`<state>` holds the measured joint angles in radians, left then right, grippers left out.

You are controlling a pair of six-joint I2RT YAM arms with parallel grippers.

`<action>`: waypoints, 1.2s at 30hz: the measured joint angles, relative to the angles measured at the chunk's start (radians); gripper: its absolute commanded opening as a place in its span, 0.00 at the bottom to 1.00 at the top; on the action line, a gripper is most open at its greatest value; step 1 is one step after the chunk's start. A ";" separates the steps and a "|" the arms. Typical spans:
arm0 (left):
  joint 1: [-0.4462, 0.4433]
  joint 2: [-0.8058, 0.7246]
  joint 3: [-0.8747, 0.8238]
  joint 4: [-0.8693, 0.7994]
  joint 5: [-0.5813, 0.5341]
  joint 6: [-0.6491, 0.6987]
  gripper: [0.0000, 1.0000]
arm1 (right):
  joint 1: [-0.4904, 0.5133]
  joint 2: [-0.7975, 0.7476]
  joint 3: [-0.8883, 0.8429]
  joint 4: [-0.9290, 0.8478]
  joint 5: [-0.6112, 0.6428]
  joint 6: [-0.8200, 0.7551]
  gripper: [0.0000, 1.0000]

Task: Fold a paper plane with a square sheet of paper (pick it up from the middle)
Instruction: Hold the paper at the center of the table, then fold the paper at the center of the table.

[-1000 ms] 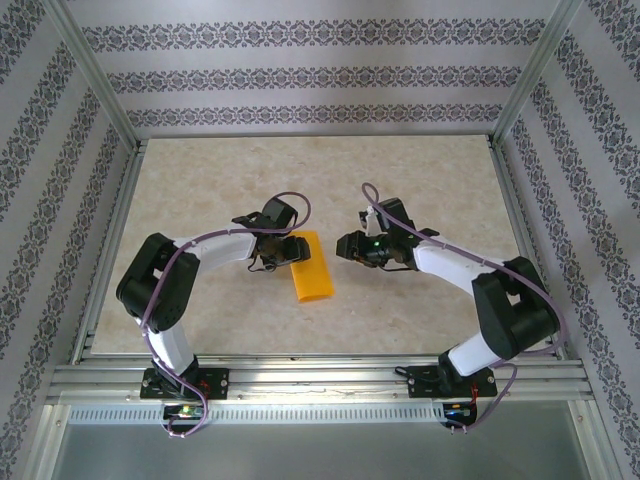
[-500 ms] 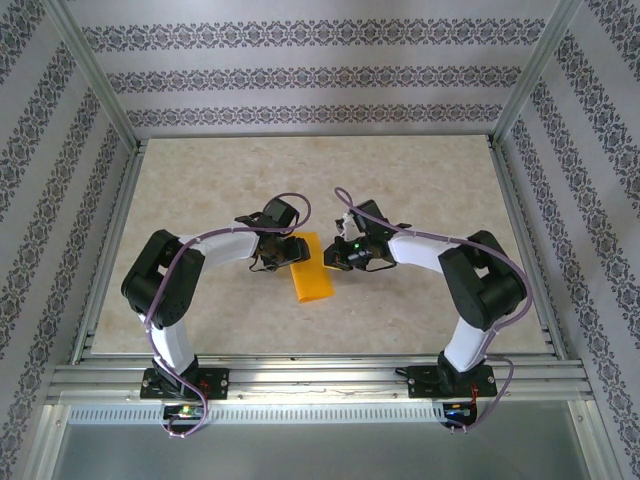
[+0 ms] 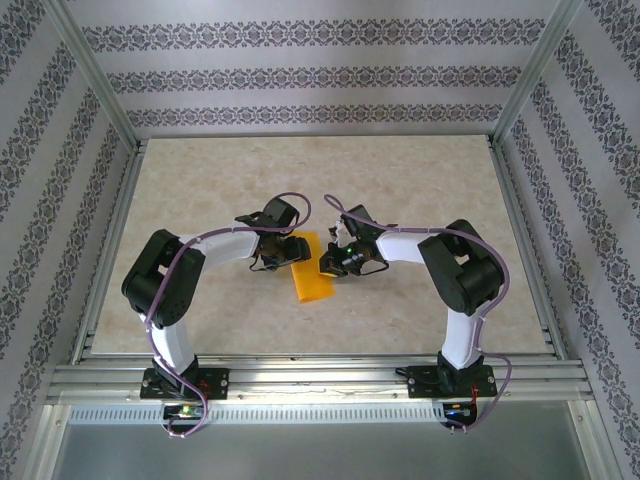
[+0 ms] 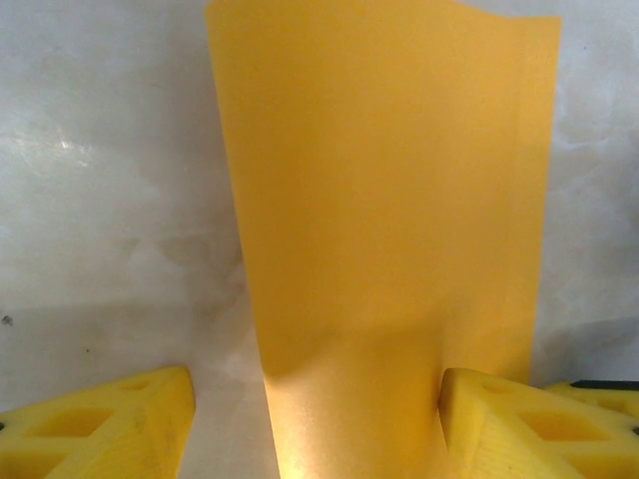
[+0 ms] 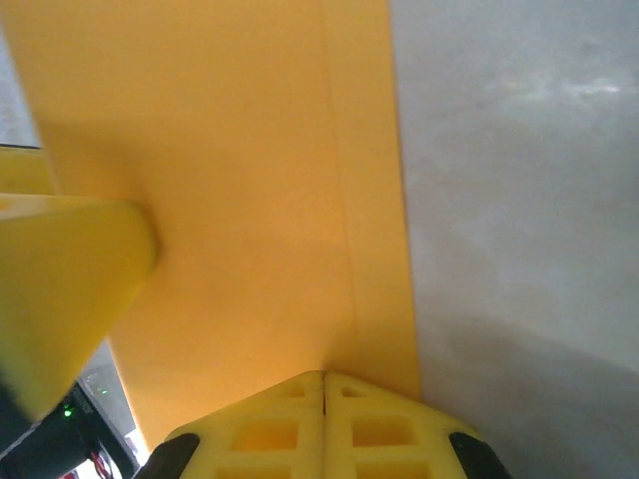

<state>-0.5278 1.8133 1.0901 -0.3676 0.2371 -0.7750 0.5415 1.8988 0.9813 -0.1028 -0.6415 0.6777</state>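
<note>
The square sheet of paper [image 3: 312, 272] is bright orange and lies folded into a narrow rectangle at the table's middle. My left gripper [image 3: 283, 250] is open at its far left end. In the left wrist view the sheet [image 4: 389, 200] runs away between the yellow fingers [image 4: 519, 419], and the gripper [image 4: 315, 429] straddles its left edge. My right gripper [image 3: 328, 262] is shut, its tips resting on the sheet's right side. In the right wrist view the closed tips [image 5: 322, 379] touch the paper [image 5: 230, 180] at a lengthwise line. The paper plane is out of view.
The marbled tabletop [image 3: 420, 180] is bounded by an aluminium frame [image 3: 300, 378] and patterned walls. A left finger [image 5: 60, 289] shows close beside my right gripper over the paper.
My right arm has swung left to the paper, and its jaws have closed. The left gripper and the paper have stayed put.
</note>
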 measured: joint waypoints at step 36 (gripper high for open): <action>0.031 -0.064 -0.137 0.157 0.133 0.004 0.53 | 0.039 -0.078 -0.234 0.389 0.050 0.368 0.07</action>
<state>-0.4969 1.7496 0.9531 -0.2104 0.3698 -0.7708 0.5808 1.8210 0.7475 0.2867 -0.5911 1.0458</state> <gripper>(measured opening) 0.533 0.073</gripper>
